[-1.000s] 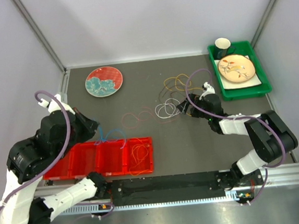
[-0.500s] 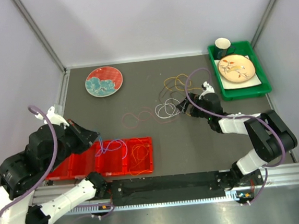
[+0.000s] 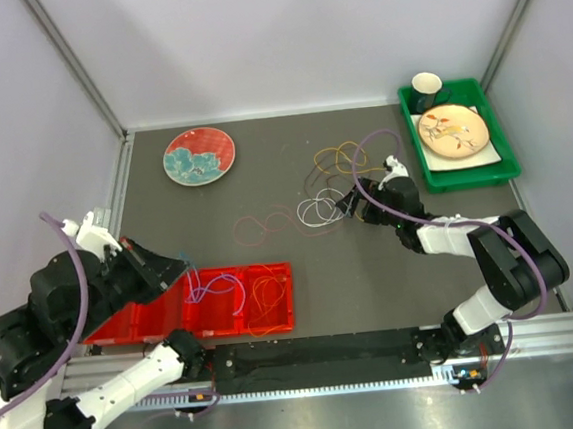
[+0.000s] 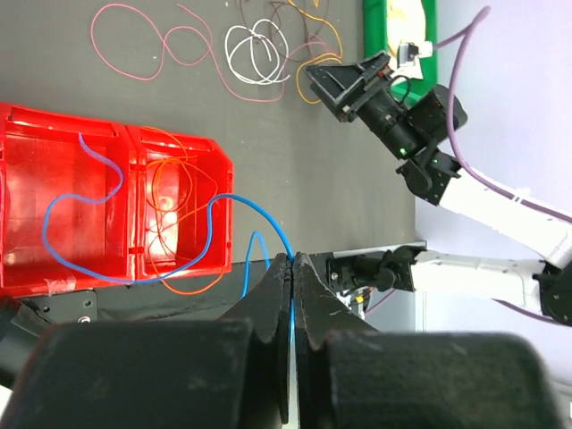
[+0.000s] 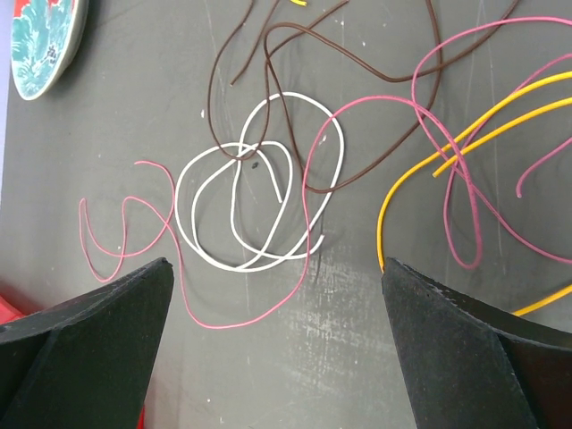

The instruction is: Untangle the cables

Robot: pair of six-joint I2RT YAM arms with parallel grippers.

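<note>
My left gripper is shut on a thin blue cable. It hangs above the left end of the red tray, and the blue cable trails from it across two of the tray's compartments. An orange cable lies in the end compartment. My right gripper stands wide open and empty, low over the mat beside the tangle. Just ahead of its fingers lie the white cable, a pink one, a brown one and a yellow one, all crossing each other.
A red and teal patterned plate lies at the back left. A green bin at the back right holds a plate and a dark cup. The cell's walls close in on both sides.
My left gripper has drawn back towards the near left, still holding the blue cable, which now drapes into the red tray. The right arm has barely moved.
</note>
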